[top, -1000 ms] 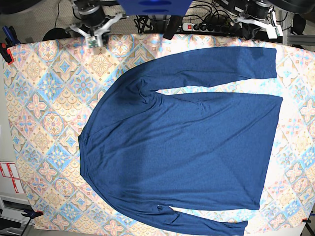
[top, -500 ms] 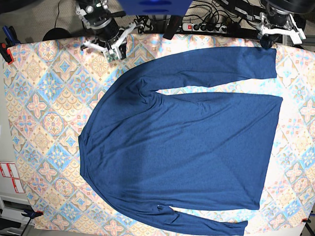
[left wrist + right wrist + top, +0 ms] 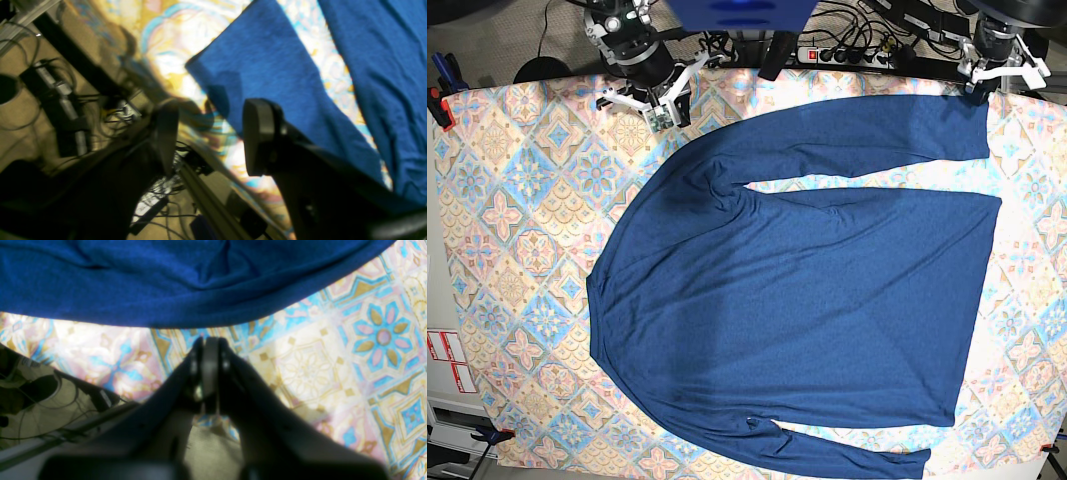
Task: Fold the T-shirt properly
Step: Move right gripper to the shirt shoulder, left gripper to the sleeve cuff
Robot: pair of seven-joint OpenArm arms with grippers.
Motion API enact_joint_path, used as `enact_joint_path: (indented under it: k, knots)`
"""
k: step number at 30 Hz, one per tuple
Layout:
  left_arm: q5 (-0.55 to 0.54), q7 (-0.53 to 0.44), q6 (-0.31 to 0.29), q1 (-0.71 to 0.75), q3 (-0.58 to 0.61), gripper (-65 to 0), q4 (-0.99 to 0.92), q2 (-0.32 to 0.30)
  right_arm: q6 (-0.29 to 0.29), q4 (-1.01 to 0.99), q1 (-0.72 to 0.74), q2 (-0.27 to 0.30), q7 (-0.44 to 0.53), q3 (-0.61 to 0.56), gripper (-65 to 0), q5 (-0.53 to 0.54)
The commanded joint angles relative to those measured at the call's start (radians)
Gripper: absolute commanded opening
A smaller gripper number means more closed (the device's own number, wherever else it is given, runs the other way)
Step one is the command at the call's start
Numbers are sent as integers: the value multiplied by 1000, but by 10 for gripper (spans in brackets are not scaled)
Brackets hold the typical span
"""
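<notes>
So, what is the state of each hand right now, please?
Left hand: open, holding nothing, close to the T-shirt sleeve cuff.
Right hand: closed, empty, over the patterned cloth.

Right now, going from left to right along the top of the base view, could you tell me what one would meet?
Right tool, shut → power strip → T-shirt cuff → left tool, open.

The T-shirt (image 3: 807, 290) is a plain dark navy long-sleeved knit with no print, spread flat and nearly smooth. Its collar end points to the base view's left and its hem to the right. One sleeve runs along the top, the other along the bottom edge.
</notes>
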Motion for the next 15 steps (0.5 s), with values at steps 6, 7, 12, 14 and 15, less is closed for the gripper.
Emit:
enact_joint_path:
  k: [6,7,12,14,15]
  knots:
    - [-3,-14,-6,-14,-7,-351,-13,-11,1,15,-6,2,18,0,-648,1]
    - [-4,-13,-6,-18,-7,-351,-24,-11,1,14,-6,2,18,0,-648,1]
    - [-7,119,-6,-95,-36,-351,-102,-9,1,14,-6,2,18,0,-648,1]
    - [-7,140,-6,-110,-53,-351,-117,-6,1,14,-6,2,18,0,-648,1]
    - [-7,147,-6,-115,-53,-351,-119,-6,1,14,-6,2,18,0,-648,1]
